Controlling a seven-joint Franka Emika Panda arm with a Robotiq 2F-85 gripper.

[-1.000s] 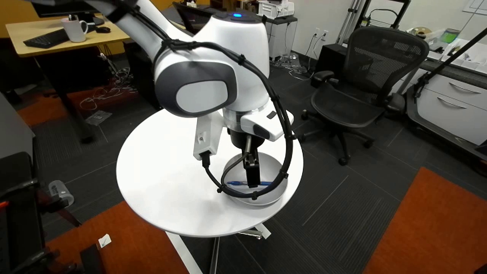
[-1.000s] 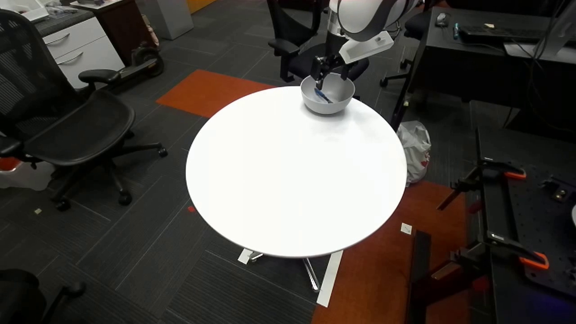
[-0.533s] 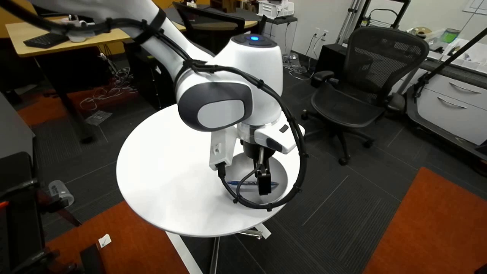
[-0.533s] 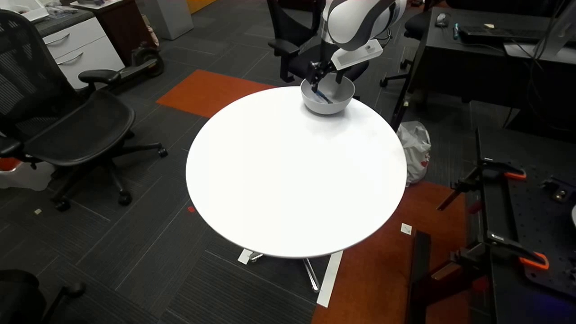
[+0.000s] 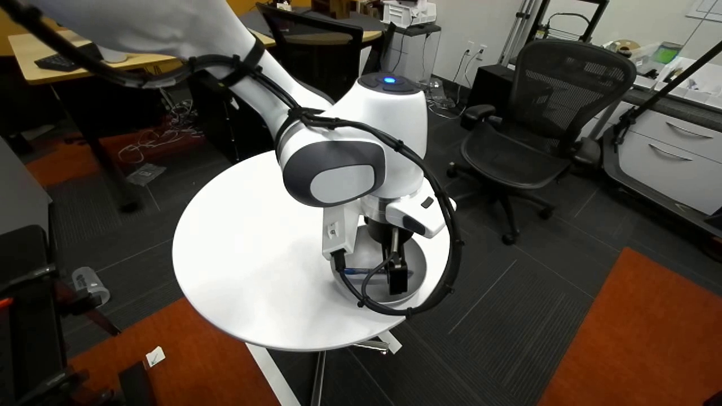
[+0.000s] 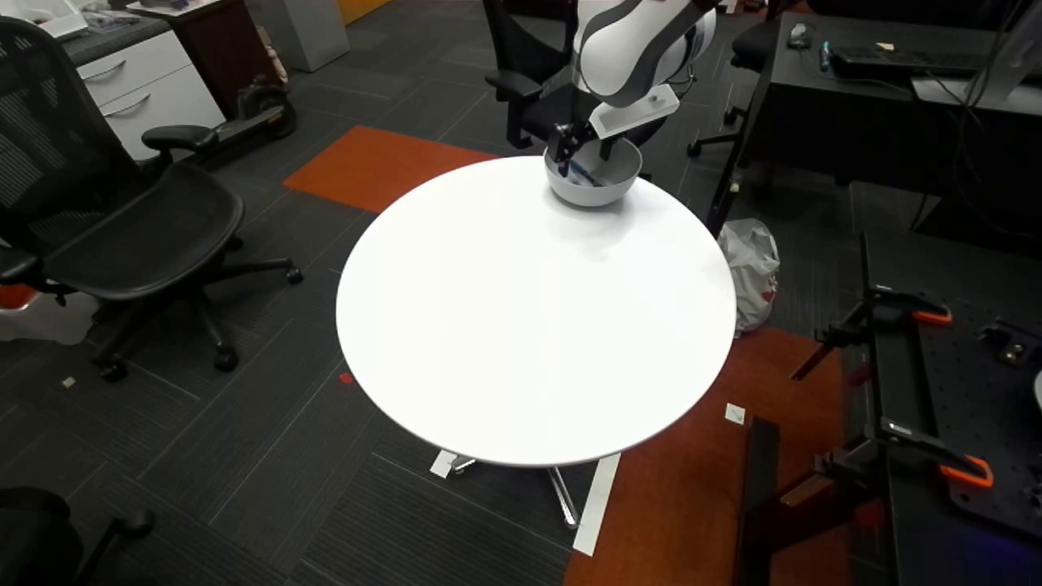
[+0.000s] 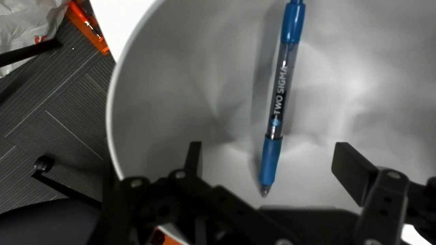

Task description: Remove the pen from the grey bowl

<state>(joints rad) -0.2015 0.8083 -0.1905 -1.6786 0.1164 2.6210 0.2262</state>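
Observation:
The pen (image 7: pixel 281 88) is blue with a clear, printed barrel and lies in the grey bowl (image 7: pixel 153 85). The pen also shows in both exterior views (image 5: pixel 355 271) (image 6: pixel 583 172), partly covered by the gripper and cable in one of them. The bowl (image 6: pixel 593 196) stands near the edge of the white round table. My gripper (image 7: pixel 268 149) is open and empty, with one finger on each side of the pen's tip end in the wrist view. It reaches down into the bowl in both exterior views (image 5: pixel 397 285) (image 6: pixel 583 159). Whether the fingertips touch the bowl, I cannot tell.
The white round table (image 6: pixel 529 325) carries the bowl. The bowl's rim surrounds the gripper. A black cable loop (image 5: pixel 454 265) hangs from the arm around the bowl. A black office chair (image 5: pixel 536 124) and a wooden desk (image 5: pixel 28 48) stand beyond the table.
The arm has moved down, bringing the gripper lower in the bowl. The gripper shifted right in an exterior view and left in another. The pen and bowl show no clear movement.

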